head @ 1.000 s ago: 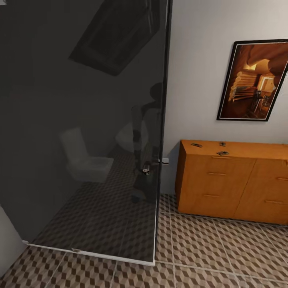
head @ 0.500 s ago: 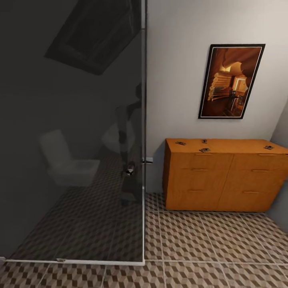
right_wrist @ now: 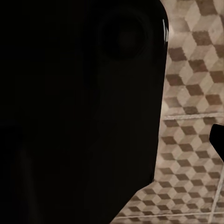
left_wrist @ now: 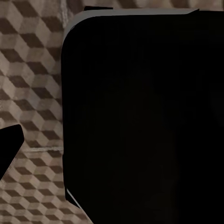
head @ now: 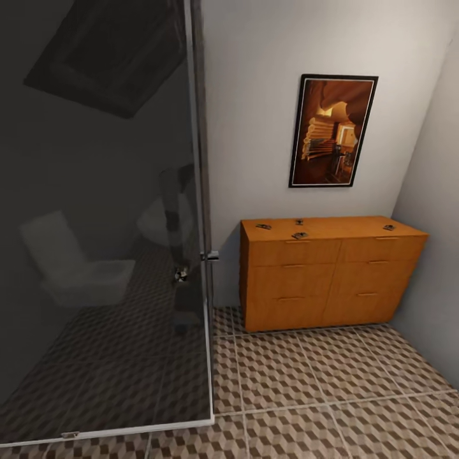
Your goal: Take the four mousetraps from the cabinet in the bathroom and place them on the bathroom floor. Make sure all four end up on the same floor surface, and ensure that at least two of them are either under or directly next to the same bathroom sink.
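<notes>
The orange-brown cabinet (head: 331, 280) stands against the far wall in the right corner. Several small mousetraps lie on its top: one at the left (head: 263, 226), one at the back (head: 299, 222), one by the front edge (head: 299, 235) and one at the right end (head: 388, 227). The cube-patterned bathroom floor (head: 306, 382) stretches from me to the cabinet. Each wrist view looks down at that floor (left_wrist: 32, 70) (right_wrist: 196, 93) past the robot's black body. A dark tip, maybe a finger, pokes in at the edge of each. The sink is dimly visible in the dark glass.
A tall dark glass panel (head: 102, 223) fills the left side, its edge and small handle (head: 210, 255) close to the cabinet's left end. It reflects a toilet and the robot. A framed picture (head: 333, 131) hangs above the cabinet. A grey wall (head: 440, 223) closes the right side.
The head camera has swung to the right. The glass panel and cabinet have slid left in the picture, so the whole cabinet and the right wall now show. Nothing on the cabinet has moved.
</notes>
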You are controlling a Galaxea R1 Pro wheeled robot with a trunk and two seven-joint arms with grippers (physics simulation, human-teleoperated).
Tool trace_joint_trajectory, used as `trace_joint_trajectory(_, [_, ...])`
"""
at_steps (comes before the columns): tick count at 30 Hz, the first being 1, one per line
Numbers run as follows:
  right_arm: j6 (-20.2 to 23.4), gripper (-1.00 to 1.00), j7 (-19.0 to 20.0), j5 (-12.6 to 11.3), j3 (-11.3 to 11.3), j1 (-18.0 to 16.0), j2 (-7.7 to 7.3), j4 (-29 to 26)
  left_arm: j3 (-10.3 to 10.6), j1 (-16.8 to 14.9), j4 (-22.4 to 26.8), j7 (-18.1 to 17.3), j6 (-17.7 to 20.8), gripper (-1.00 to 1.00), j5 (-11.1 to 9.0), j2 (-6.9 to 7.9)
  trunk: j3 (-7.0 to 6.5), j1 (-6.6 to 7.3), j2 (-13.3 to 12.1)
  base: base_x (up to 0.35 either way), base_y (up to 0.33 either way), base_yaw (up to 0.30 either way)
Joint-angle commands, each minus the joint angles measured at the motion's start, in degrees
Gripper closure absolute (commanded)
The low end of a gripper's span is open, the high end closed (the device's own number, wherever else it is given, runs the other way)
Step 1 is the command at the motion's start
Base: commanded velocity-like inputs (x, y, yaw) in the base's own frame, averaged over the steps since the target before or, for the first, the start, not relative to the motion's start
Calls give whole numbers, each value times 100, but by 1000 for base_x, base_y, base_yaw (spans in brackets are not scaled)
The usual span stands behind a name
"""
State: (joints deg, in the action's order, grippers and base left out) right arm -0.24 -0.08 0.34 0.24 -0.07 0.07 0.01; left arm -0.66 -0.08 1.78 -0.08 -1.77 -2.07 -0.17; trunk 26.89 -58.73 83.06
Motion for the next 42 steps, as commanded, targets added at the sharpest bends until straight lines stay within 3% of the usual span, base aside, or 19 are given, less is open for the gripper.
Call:
trace_joint_trajectory(1, [-3,-100,-1,5,2,-1,-1,0,-4,-1,-2,-1,-17,-100,-22,-1,4,0,2,0,0,-242])
trace_joint_trajectory(42, [-3,-100,-1,-12,2,-1,1,0,-4,-1,-2,-1,-26,-100,-20,-1,4,0,2,0,0,-242])
